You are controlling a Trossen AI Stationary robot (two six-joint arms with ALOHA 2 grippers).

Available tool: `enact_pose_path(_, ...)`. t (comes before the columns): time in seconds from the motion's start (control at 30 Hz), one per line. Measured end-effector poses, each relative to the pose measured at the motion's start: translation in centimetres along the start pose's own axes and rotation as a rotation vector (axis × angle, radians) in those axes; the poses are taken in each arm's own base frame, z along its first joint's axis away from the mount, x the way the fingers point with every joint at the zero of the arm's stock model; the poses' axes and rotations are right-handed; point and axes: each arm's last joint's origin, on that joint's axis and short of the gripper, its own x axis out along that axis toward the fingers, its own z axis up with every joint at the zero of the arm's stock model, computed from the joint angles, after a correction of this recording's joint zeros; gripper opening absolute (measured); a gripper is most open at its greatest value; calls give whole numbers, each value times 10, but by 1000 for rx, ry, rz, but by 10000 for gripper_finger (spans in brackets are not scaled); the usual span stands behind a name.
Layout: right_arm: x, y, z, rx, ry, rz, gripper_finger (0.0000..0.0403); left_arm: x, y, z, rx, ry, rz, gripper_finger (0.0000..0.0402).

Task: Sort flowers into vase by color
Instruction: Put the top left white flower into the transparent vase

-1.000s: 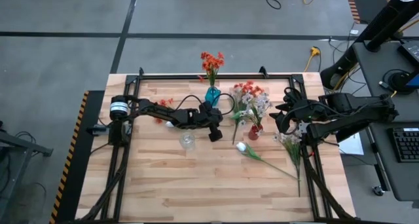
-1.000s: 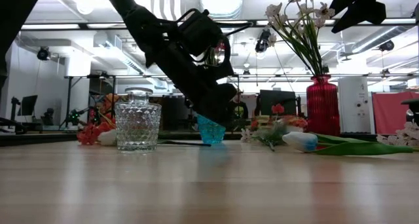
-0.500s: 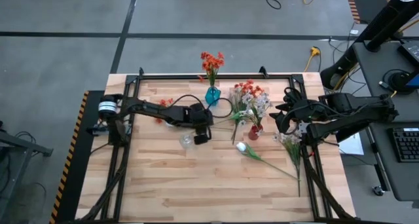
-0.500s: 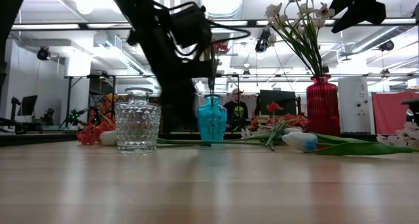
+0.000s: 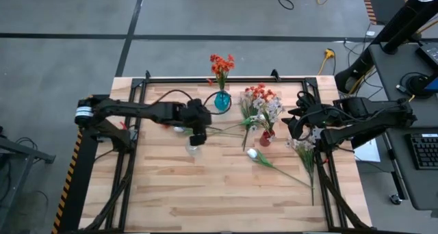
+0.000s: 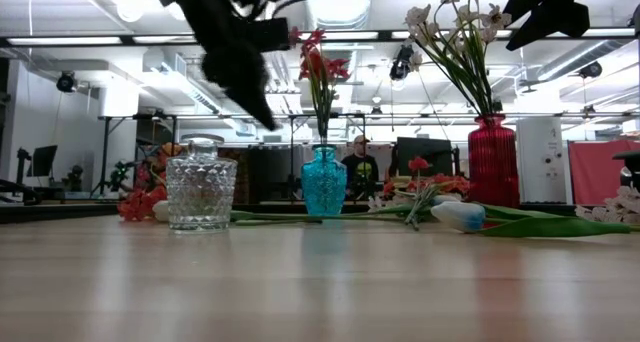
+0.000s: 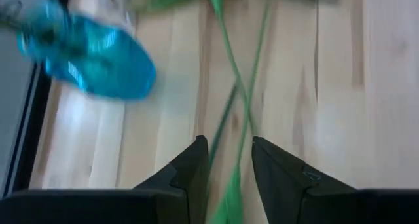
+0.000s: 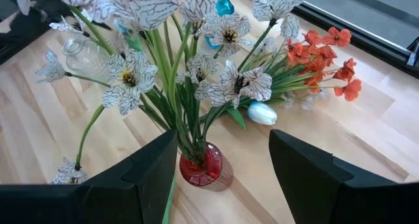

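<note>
Flowers [image 5: 258,102] are lying mid-bench; the left end effector [image 5: 196,133], fingers parted and gripping nothing, is hovering over green stems [image 7: 230,86] beside the clear vase [image 5: 195,148]. An upward swing is leaving that vase standing, while the right end effector [image 5: 295,130] is waiting open near the right edge

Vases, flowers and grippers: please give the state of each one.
blue vase: upright, holds orange-red flowers
red vase: upright, holds pale flowers
clear vase: upright, empty
white tulip: lying on table
left gripper: open
right gripper: open

Past the right pincer's [image 8: 219,185] spread fingers, pale veined flowers [image 8: 190,60] stand in a red vase [image 8: 201,168] on the desk [image 8: 39,132], orange blossoms [image 8: 324,57] lying beyond.
</note>
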Motion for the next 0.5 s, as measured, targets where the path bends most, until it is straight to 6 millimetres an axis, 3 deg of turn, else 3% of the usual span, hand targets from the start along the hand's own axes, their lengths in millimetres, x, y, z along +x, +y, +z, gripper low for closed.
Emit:
enact_pose_path(0.23,0,0,0,-39,-5,2,233,-43,6,-23,-54,102,-9,102)
enact_pose_path(0.5,-14,3,16,-110,-141,4,233,-111,3,-26,-138,-210,59,102)
